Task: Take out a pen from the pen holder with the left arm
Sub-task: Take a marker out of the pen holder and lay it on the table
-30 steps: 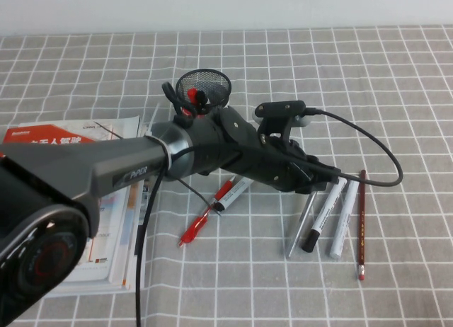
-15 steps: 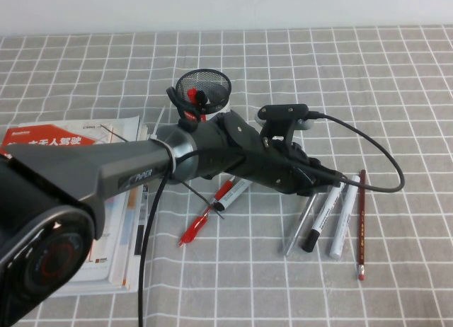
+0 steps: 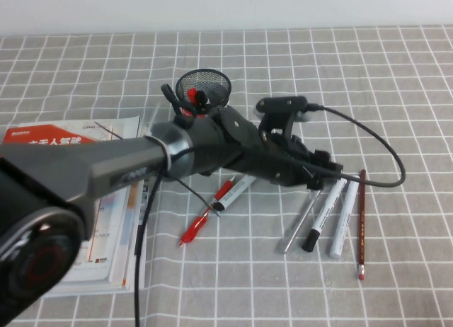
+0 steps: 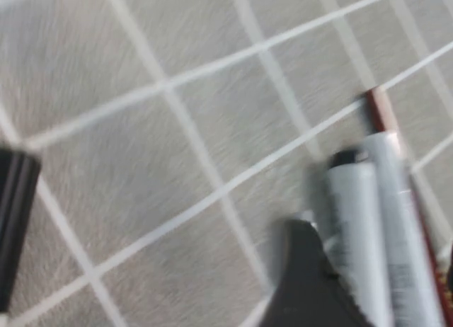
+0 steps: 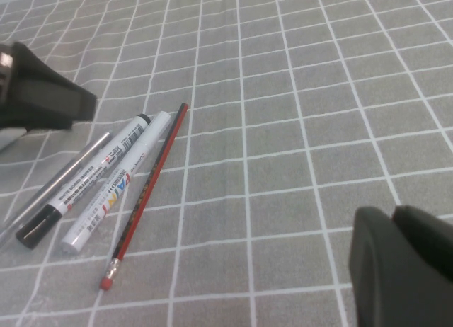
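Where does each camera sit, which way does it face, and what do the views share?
High view: raised on the robot's side, angled down at the cloth; left arm reaches past the pen holder, left gripper open over loose pens.
Left wrist view: on that wrist, facing down at the cloth close up; a gripper finger shows.
Right wrist view: on the right wrist, right of the pens, facing forward and down across the cloth; right gripper shows near the lens.
Shared: the pencil appears in all three.
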You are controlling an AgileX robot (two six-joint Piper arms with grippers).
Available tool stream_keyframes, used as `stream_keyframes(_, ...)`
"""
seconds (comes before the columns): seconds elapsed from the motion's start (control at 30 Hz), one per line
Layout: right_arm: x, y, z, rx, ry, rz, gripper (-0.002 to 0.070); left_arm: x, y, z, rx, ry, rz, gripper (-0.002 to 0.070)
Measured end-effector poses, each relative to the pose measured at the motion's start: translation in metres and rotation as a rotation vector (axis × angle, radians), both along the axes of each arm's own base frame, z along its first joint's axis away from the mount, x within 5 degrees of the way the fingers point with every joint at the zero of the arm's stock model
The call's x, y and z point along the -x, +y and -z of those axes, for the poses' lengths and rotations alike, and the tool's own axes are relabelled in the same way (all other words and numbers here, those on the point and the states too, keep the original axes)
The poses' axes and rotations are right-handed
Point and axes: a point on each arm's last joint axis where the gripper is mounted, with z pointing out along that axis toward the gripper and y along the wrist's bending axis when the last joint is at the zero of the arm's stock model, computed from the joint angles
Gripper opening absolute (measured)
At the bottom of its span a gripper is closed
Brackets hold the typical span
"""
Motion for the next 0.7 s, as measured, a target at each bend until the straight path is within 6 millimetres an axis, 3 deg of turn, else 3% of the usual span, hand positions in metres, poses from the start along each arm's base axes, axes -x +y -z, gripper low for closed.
stream_keyframes(0.1,0.0,0.0,0.0,0.0,0.0,0.0,-0.0013,0.004,0.004,-0.029,0.011,-0.091,0.041,0.0288)
stream_keyframes(0.23,0.0,0.0,0.0,0.0,0.0,0.0,-0.0013,0.016,0.018,-0.095,0.018,-0.305,0.11,0.0074)
stream_keyframes(0.33,0.0,0.0,0.0,0.0,0.0,0.0,-0.0013,0.03,0.034,-0.138,0.001,-0.441,0.143,0.0022)
stream_keyframes(0.4,0.0,0.0,0.0,0.0,0.0,0.0,-0.0013,0.043,0.047,-0.156,-0.007,-0.487,0.143,0.0011)
stream_keyframes(0.57,0.0,0.0,0.0,0.0,0.0,0.0,-0.0013,0.082,0.083,-0.17,-0.015,-0.534,0.118,0.0001)
stream_keyframes(0.7,0.0,0.0,0.0,0.0,0.0,0.0,-0.0013,0.116,0.114,-0.161,-0.016,-0.559,0.075,0.0)
